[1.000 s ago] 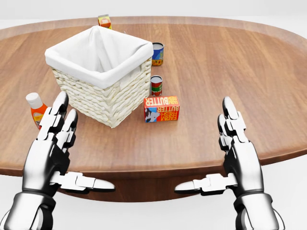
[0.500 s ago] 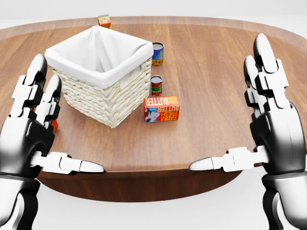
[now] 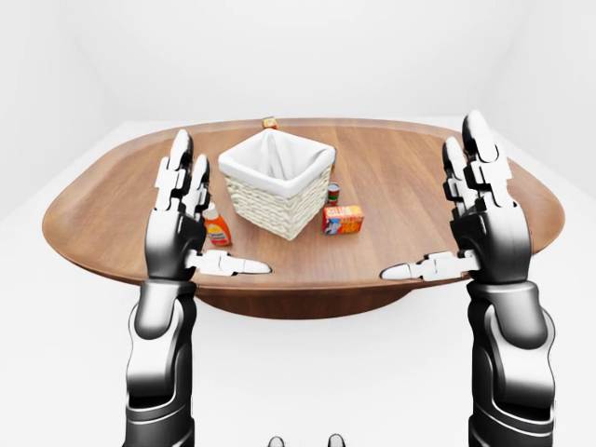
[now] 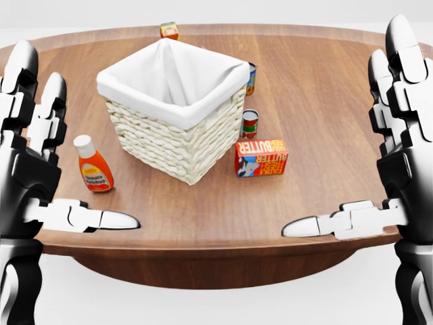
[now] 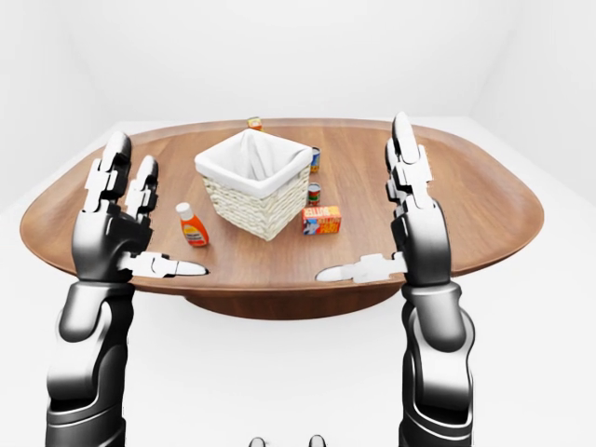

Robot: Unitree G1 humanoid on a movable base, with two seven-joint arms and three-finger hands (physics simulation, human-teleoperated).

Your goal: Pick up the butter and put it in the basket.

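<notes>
Fingers of the left hand [image 4: 30, 169] and right hand [image 4: 399, 162] spread wide, thumbs pointing inward, both raised at the near table [image 4: 325, 88] edge and holding nothing. Butter [image 4: 261, 158] lies on the table just right of the basket [image 4: 172, 108]; ketchup bottle [image 4: 93, 164] to its left.

Both arms are raised upright at the tabletop's near edge. The left hand [image 3: 177, 233] and right hand [image 3: 486, 228] are spread open, fingers pointing up, thumbs pointing inward toward each other, holding nothing.
</notes>
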